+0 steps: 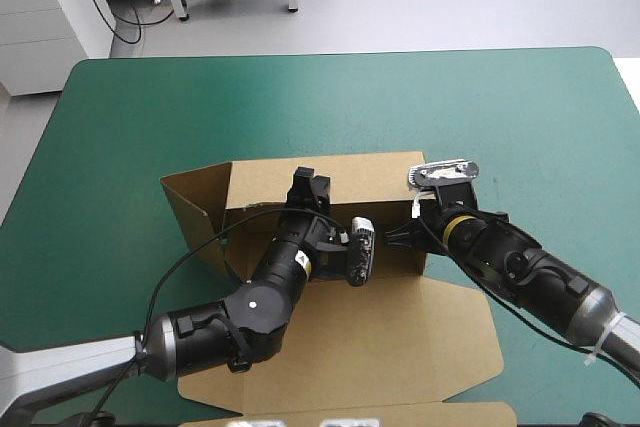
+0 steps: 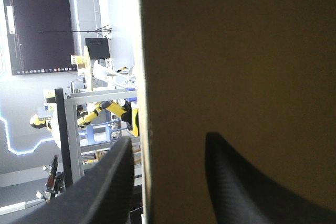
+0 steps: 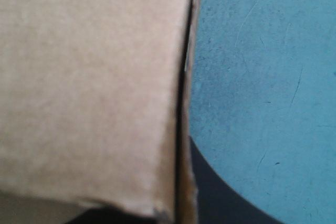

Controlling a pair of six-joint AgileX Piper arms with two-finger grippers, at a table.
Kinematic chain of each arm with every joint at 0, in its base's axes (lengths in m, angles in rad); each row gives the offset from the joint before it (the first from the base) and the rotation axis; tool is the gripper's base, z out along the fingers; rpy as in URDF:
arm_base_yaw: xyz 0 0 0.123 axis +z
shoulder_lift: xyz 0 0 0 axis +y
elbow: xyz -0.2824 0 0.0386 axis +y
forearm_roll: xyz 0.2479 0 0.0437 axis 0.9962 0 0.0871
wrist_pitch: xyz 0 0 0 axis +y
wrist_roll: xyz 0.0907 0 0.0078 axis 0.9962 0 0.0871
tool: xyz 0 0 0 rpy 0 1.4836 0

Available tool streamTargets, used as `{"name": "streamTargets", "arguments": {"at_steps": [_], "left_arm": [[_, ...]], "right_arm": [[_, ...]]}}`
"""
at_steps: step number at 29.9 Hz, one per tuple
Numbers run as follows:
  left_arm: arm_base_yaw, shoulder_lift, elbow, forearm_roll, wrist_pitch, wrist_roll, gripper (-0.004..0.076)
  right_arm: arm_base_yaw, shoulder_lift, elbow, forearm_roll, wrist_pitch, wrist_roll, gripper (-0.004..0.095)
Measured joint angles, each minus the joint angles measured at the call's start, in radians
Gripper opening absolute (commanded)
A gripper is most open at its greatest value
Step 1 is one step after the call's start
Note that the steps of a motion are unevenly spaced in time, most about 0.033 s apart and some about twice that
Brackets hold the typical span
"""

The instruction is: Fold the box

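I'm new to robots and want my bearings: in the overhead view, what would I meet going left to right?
The box's raised side flap, then the left claw, then the right claw.

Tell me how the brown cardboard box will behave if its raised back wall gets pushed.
The brown cardboard box is a thin cut sheet, so probably light and apt to slide on the teal-green table cover. Its raised wall stands straight, so panels are likely stiff, yet it should hinge easily at creases, like the splayed side flap.
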Motion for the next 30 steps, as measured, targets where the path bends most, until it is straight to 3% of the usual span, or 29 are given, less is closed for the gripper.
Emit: {"name": "streamTargets", "arguments": {"at_steps": [12,21,30], "left_arm": [[-0.260,-0.154,0.000,-0.116,0.099,0.005,0.0337],[-0.459,-0.236,0.000,-0.200,0.250,0.047,0.0370],[-0.456,-0.264,-0.017,-0.218,0.280,0.076,0.0370]], "right_arm": [[-0.056,0.030,-0.001,-0.014,-0.051,0.002,-0.0020],[-0.057,0.048,-0.008,-0.023,-0.064,0.002,-0.0020],[-0.057,0.060,-0.050,-0.002,-0.001,-0.036,-0.0022]]}}
